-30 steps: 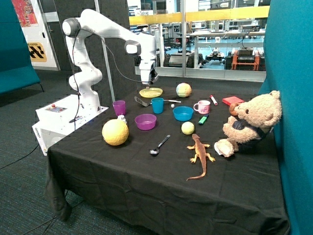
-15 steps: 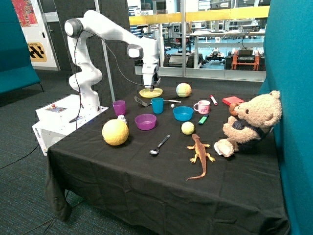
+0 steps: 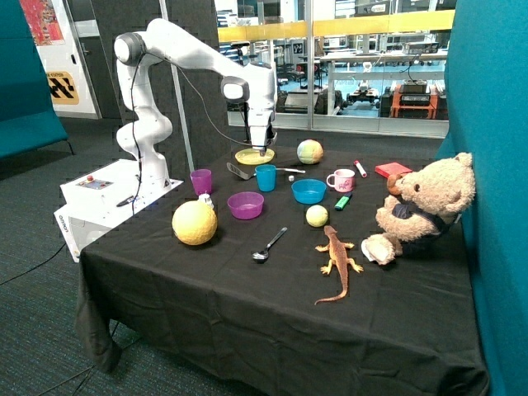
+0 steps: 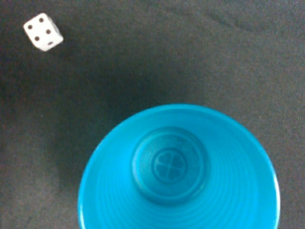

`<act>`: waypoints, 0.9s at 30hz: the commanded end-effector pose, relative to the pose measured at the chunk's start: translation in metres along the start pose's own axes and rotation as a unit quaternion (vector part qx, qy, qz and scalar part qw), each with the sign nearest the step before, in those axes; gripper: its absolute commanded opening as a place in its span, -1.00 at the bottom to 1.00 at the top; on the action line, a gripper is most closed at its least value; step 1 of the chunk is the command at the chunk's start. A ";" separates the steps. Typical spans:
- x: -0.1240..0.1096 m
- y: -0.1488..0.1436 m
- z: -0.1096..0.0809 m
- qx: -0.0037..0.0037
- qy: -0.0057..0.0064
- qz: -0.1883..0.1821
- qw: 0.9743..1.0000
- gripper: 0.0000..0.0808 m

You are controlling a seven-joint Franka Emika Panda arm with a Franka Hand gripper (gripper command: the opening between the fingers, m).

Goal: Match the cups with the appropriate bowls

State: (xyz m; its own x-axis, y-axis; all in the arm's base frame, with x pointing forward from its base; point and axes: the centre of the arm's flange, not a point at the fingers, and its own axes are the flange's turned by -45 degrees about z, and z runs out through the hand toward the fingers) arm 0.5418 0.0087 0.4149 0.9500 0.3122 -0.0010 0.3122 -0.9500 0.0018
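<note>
The teal-blue cup (image 3: 266, 177) stands upright on the black cloth between the yellow plate and the blue bowl (image 3: 308, 190). My gripper (image 3: 262, 152) hangs just above it. In the wrist view the teal cup (image 4: 176, 171) shows from straight above, with its inside empty. The purple cup (image 3: 200, 181) stands upright near the table edge by the robot base. The purple-magenta bowl (image 3: 246, 205) sits between the purple cup and the blue bowl. Both bowls are empty.
A yellow plate (image 3: 254, 156) and a grey spatula (image 3: 239, 172) lie behind the teal cup. A white die (image 4: 43, 31) lies near it. Also on the table are a handled mug (image 3: 341, 180), a big yellow ball (image 3: 195, 223), a small ball (image 3: 317, 215), a spoon (image 3: 269, 245), a toy lizard (image 3: 337, 260) and a teddy bear (image 3: 425, 206).
The arm has moved only a little sideways and down near the teal cup. The objects on the table have not moved.
</note>
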 end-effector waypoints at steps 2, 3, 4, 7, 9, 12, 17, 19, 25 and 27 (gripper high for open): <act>-0.003 0.005 0.006 0.001 0.000 -0.010 1.000 0.19; -0.004 0.006 0.007 0.001 0.000 -0.010 1.000 0.20; -0.005 0.006 0.007 0.001 0.000 -0.010 1.000 0.20; -0.011 0.007 0.014 0.001 0.000 -0.007 1.000 0.16; -0.014 0.007 0.019 0.001 0.000 -0.007 1.000 0.15; -0.019 0.007 0.026 0.001 0.000 -0.006 1.000 0.12; -0.022 0.007 0.034 0.001 0.000 -0.005 1.000 0.10; -0.024 0.006 0.036 0.001 0.000 -0.006 1.000 0.09; -0.026 0.004 0.040 0.001 0.000 -0.008 1.000 0.09; -0.027 0.005 0.041 0.001 0.000 -0.007 1.000 0.09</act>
State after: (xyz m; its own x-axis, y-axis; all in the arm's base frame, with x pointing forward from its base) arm 0.5227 -0.0030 0.3803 0.9457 0.3252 -0.0032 0.3252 -0.9457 0.0011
